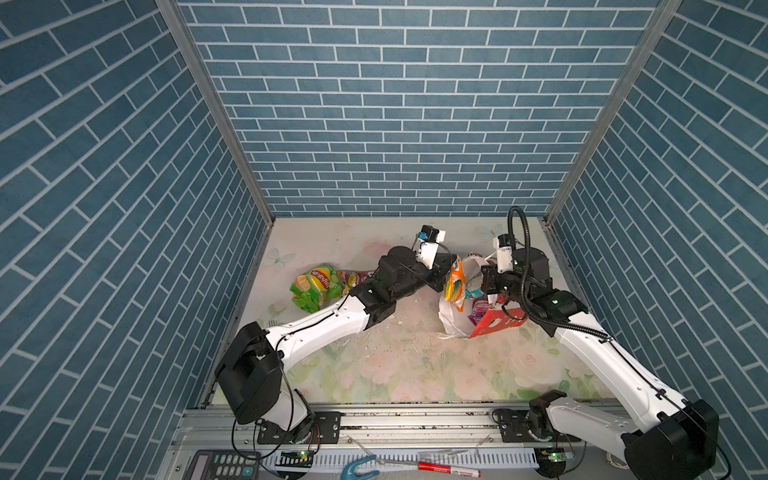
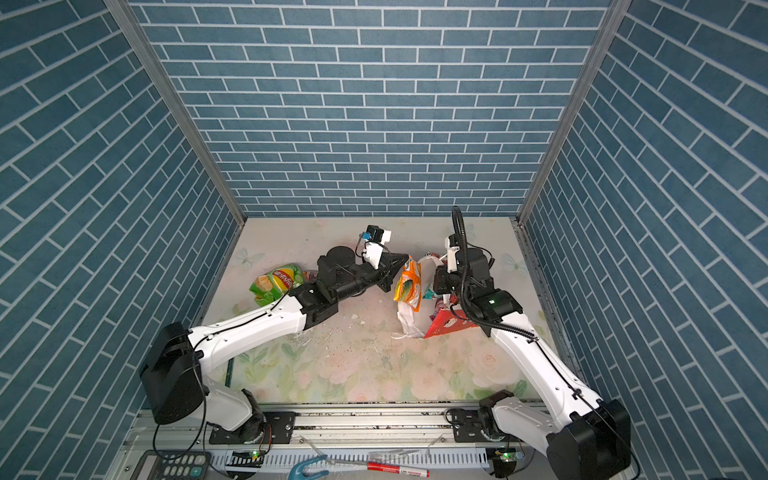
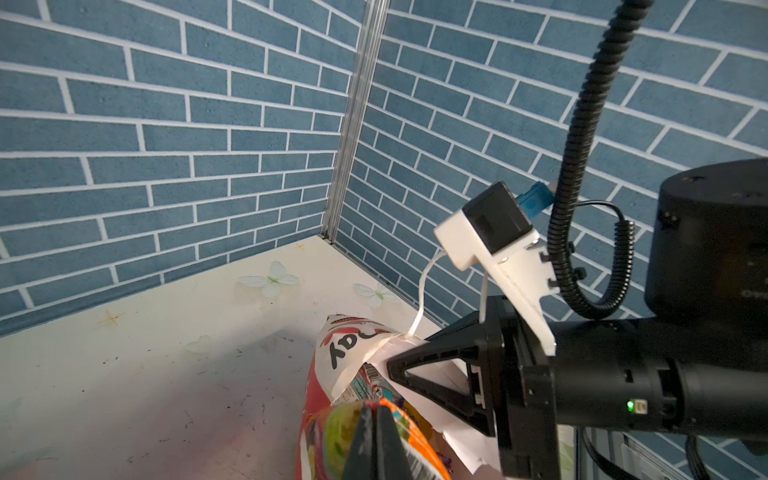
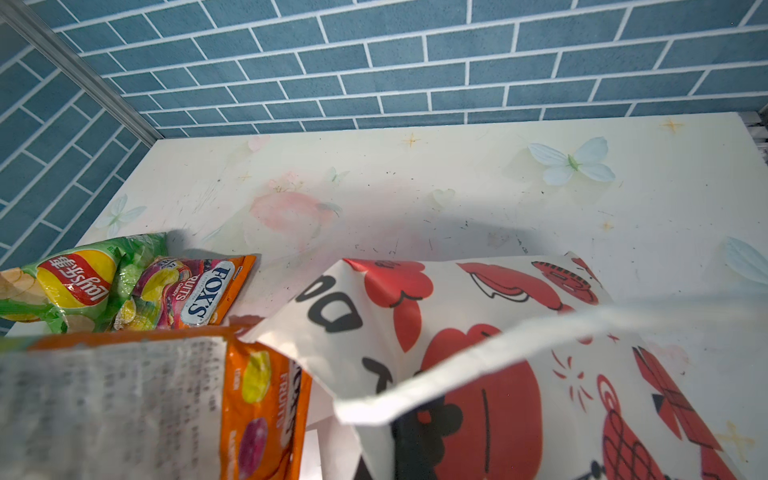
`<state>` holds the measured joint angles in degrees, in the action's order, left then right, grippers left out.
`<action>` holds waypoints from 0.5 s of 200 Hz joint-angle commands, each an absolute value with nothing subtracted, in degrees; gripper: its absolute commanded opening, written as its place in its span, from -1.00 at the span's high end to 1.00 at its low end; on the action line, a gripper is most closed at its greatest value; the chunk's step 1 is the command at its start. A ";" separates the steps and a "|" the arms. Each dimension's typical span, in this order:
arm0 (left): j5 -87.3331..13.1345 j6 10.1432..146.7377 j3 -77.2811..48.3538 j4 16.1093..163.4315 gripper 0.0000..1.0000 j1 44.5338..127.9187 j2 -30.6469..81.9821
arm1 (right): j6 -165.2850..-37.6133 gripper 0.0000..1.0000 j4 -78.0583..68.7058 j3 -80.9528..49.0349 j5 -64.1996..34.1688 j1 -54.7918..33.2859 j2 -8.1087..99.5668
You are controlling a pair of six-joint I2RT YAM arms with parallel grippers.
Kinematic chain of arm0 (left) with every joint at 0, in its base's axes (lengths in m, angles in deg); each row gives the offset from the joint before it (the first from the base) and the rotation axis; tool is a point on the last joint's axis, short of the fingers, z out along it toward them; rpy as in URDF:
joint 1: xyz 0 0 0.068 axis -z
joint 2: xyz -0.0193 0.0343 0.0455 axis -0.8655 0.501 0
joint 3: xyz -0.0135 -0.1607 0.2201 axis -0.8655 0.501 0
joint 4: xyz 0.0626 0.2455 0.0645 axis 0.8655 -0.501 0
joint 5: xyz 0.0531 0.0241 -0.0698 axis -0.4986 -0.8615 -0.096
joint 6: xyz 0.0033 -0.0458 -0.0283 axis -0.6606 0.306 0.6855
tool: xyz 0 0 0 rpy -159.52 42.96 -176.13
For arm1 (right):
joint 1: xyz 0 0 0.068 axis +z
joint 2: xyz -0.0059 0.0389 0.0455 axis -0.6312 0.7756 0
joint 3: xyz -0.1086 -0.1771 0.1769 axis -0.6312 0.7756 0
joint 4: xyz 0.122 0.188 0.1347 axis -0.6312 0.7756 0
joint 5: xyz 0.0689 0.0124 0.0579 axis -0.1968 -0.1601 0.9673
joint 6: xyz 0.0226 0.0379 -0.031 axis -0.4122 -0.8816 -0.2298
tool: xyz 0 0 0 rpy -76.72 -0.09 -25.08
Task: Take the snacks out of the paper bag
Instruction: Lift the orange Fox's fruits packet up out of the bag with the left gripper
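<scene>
The paper bag point(image 1: 496, 325) point(image 2: 451, 326), white with red cartoon prints, stands at the right of the floral table in both top views. My right gripper point(image 1: 487, 282) point(image 3: 409, 351) is shut on its rim beside a white string handle. My left gripper point(image 1: 447, 277) point(image 3: 376, 409) is shut on an orange FOX'S packet point(image 1: 455, 286) point(image 4: 257, 395) that hangs at the bag's mouth. A purple packet point(image 1: 478, 312) shows inside the bag. The green Lay's bag point(image 1: 316, 287) point(image 4: 70, 282) and another orange FOX'S packet point(image 4: 199, 291) lie on the table at the left.
Blue brick walls close in the back and both sides. The left arm's forearm reaches over the table past the Lay's bag. Beyond the front rail lie a calculator point(image 1: 220, 463), a blue tool point(image 1: 359, 465) and a red marker point(image 1: 449, 469).
</scene>
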<state>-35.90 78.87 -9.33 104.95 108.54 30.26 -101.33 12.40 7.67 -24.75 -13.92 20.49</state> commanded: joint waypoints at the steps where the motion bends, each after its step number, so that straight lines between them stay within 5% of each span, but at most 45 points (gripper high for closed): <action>1: -35.05 77.73 -14.26 103.01 1.00 108.01 28.23 | -100.67 1.00 12.18 7.06 -23.40 -14.01 20.21; 100: -41.86 76.93 -19.96 92.57 1.00 106.29 25.87 | -99.75 1.00 11.23 7.70 -25.43 -14.00 17.96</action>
<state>-39.07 77.71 -16.90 92.64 107.70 28.58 -101.27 12.14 7.67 -24.88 -13.92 19.97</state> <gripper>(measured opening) 0.045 0.048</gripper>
